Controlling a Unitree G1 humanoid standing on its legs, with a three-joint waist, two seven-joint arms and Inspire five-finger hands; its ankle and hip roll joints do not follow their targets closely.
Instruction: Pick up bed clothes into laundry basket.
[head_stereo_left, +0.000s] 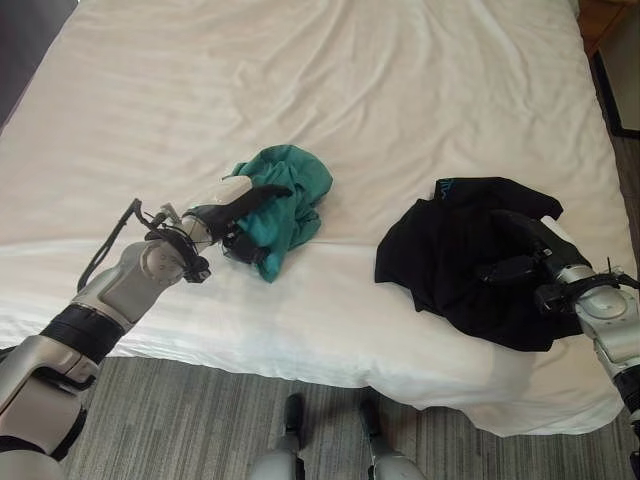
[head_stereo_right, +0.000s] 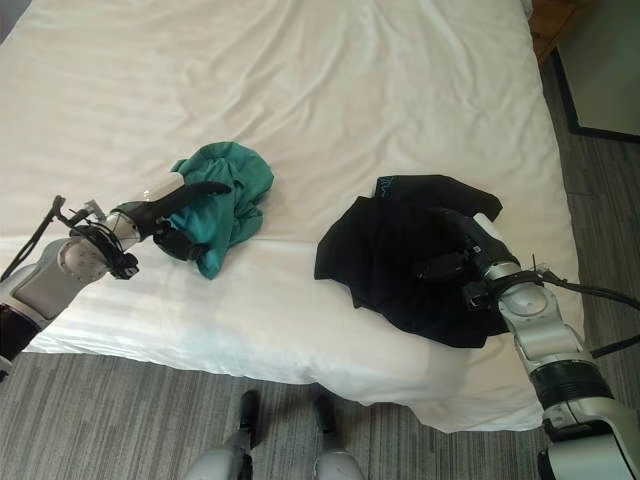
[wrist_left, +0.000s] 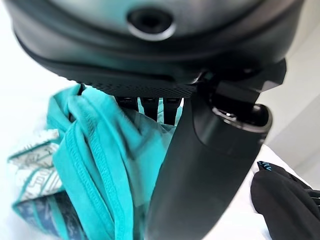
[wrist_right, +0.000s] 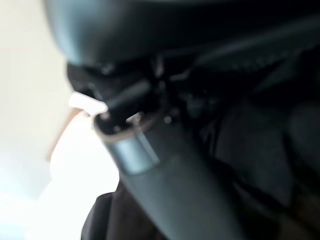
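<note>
A crumpled teal garment (head_stereo_left: 292, 192) lies on the white bed (head_stereo_left: 350, 90) near its front edge, left of centre. My left hand (head_stereo_left: 228, 215) is at the garment's left side, with the fingers spread over the top and the thumb apart below. The left wrist view shows the teal garment (wrist_left: 95, 165) bunched between the fingers and the thumb (wrist_left: 200, 175). To the right, a black garment (head_stereo_left: 450, 255) is spread near the bed's front right corner. My right hand (head_stereo_left: 535, 250) rests on it from the right, thumb and fingers spread open on the black cloth.
The bed's front edge runs just below both garments, with grey carpet (head_stereo_left: 200, 420) beyond it. A wooden piece of furniture (head_stereo_left: 598, 15) and a dark frame (head_stereo_left: 612, 95) stand past the bed's far right corner. The sheet behind the garments is bare.
</note>
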